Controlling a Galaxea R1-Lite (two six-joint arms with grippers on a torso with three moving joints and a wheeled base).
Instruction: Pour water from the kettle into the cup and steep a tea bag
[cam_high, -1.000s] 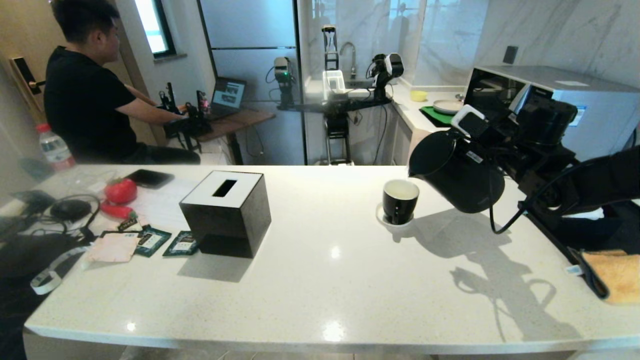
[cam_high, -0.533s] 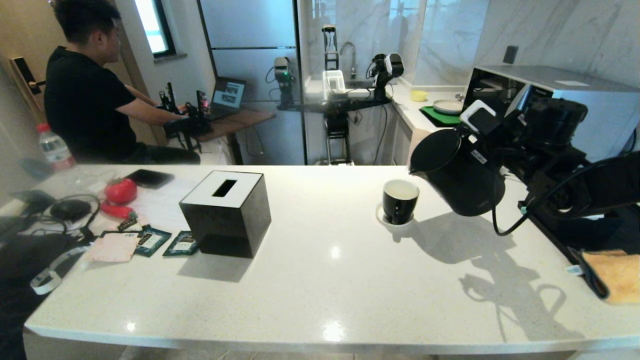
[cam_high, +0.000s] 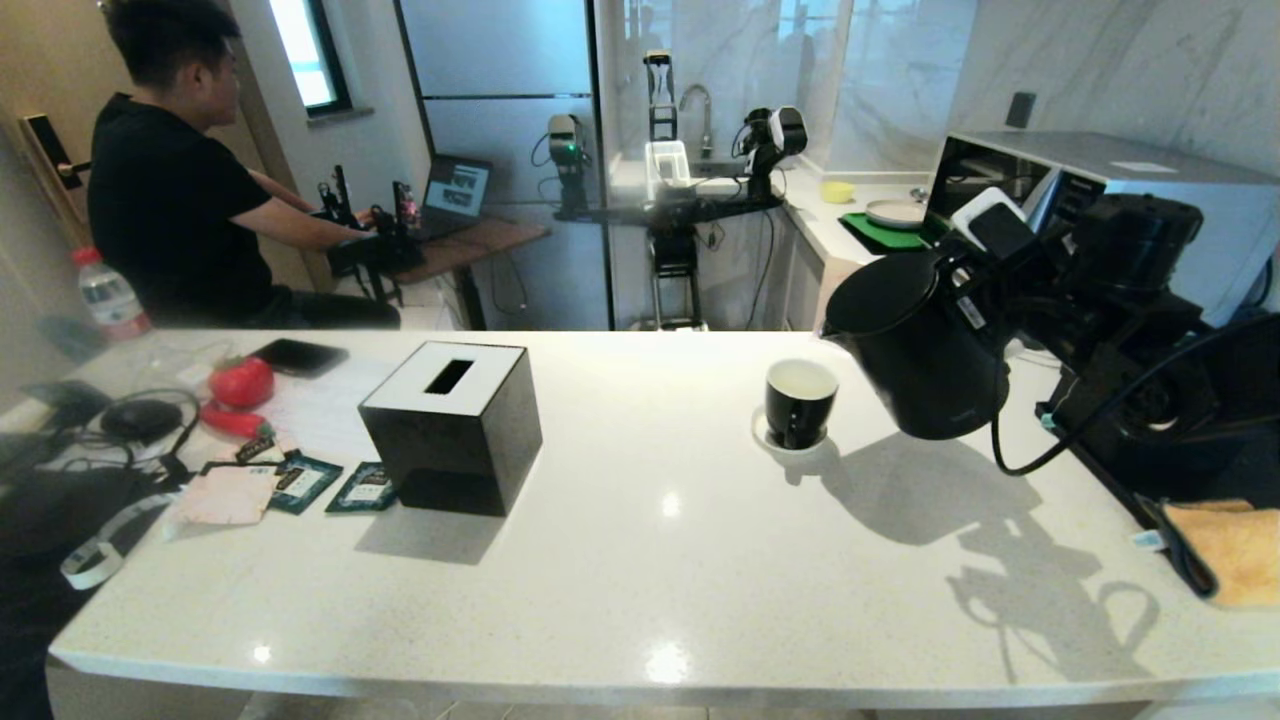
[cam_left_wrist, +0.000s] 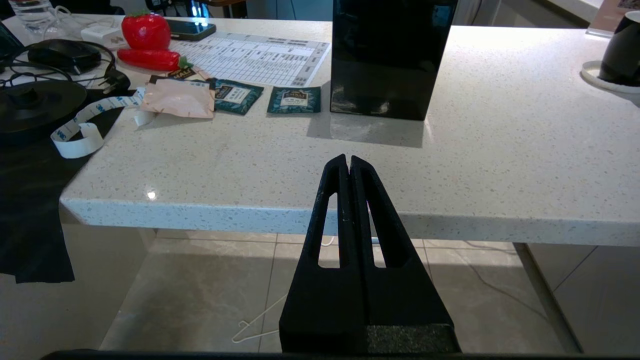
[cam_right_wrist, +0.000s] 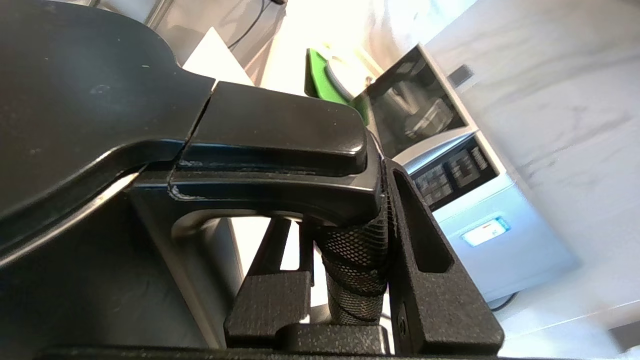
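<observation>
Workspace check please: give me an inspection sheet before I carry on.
Surface: white speckled counter, glossy.
Job's things: kettle held in the air right of the cup, spout toward it; cup on its saucer; no tea bag seen, only green sachets.
Clutter: black tissue box, red toys, phone.
Grippers: right gripper shut on the kettle's handle; left gripper shut, in front of and above the counter edge.
Cables: black cable looping under the right arm.
Surroundings: person seated at a desk behind.

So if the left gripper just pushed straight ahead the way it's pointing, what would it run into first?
The left gripper, shut, points over the countertop front edge from slightly above. It would probably clear that edge and meet the black tissue box first. Depth is unclear.
</observation>
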